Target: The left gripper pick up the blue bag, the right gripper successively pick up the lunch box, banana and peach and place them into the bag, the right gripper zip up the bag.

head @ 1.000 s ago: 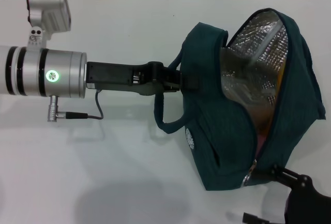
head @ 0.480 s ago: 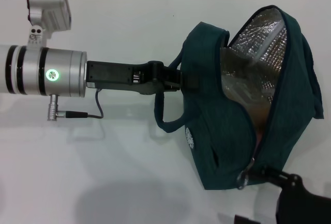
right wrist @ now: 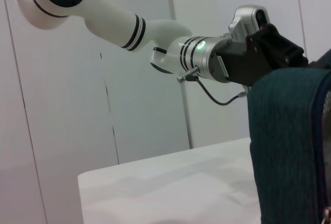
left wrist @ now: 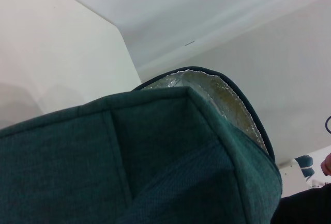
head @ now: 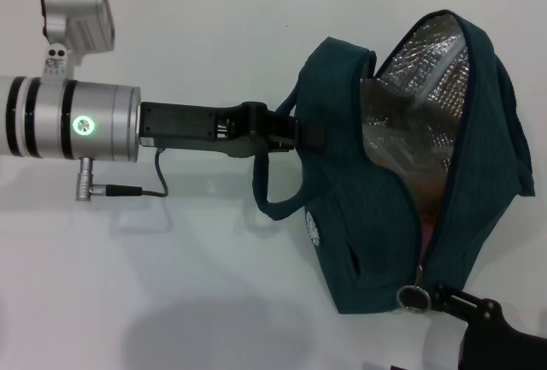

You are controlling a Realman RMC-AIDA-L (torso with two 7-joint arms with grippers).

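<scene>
The blue bag (head: pixel 367 216) stands tilted on the white table, its mouth gaping and the silver foil lining (head: pixel 419 105) showing. My left gripper (head: pixel 295 135) comes in from the left and is shut on the bag by its handle. The ring zipper pull (head: pixel 416 299) lies at the bag's low corner. My right gripper (head: pixel 419 333) sits at the bottom right, open, its upper finger (head: pixel 457 301) touching the ring. A pink sliver (head: pixel 425 235) shows low in the opening, possibly the peach. Lunch box and banana are hidden. The bag's fabric (left wrist: pixel 155 157) fills the left wrist view.
The white table (head: pixel 197 284) spreads under and left of the bag, with the bag's shadow on it. A pale wall runs along the back. In the right wrist view the left arm (right wrist: pixel 119 25) reaches across to the bag (right wrist: pixel 289 141) above the table (right wrist: pixel 170 188).
My right gripper has moved only slightly in the head view, by the bag's corner. The ring pull now lies flat at its finger. The left arm holds still.
</scene>
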